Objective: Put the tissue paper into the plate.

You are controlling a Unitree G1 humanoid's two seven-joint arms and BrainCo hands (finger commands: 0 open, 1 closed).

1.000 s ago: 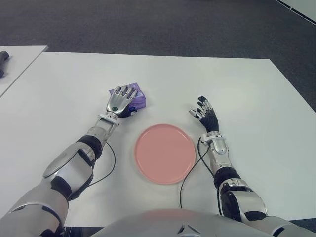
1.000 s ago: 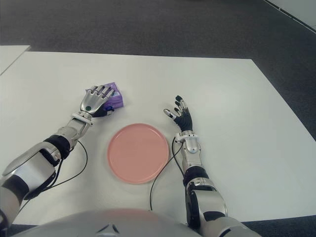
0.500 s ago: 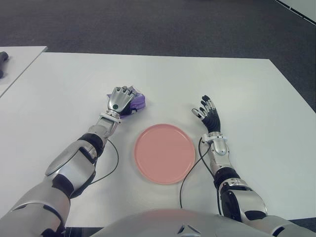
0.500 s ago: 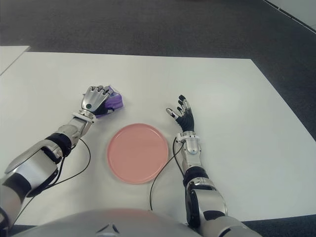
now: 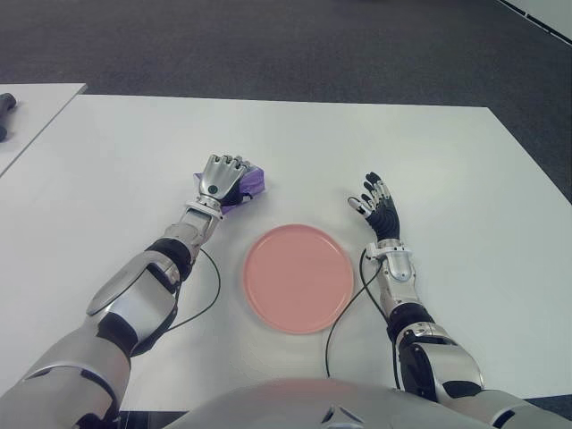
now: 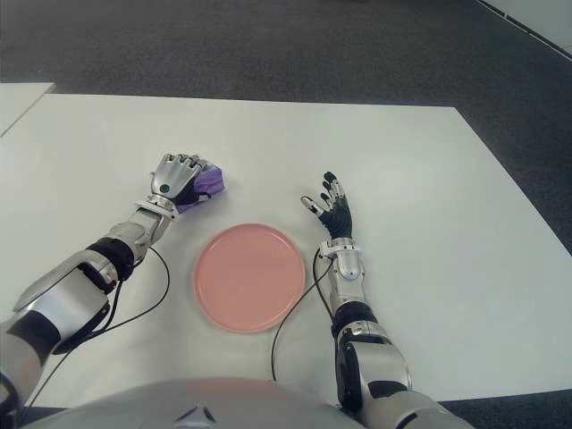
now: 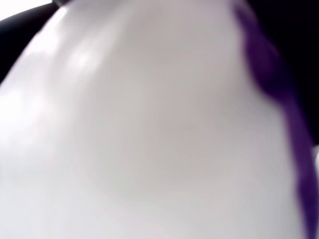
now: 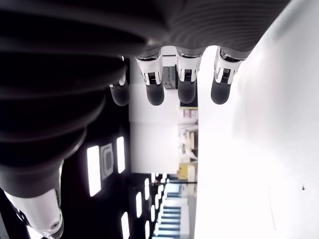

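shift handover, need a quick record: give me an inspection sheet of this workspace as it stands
surface: white table, bare apart from the items below.
job's things: purple tissue paper pack on the table beyond the pink plate, toward its left; the plate holds nothing.
clutter: a dark object on a second white table at the far left; cannot tell what it is.
robot hands: left robot hand curled over the tissue pack, which is not lifted as far as I can tell. Right robot hand open, fingers spread, showing right of the plate.
cables: one black cable loops from the left forearm, another runs from the right wrist along the plate's right edge.
surroundings: dark carpet floor beyond the table.
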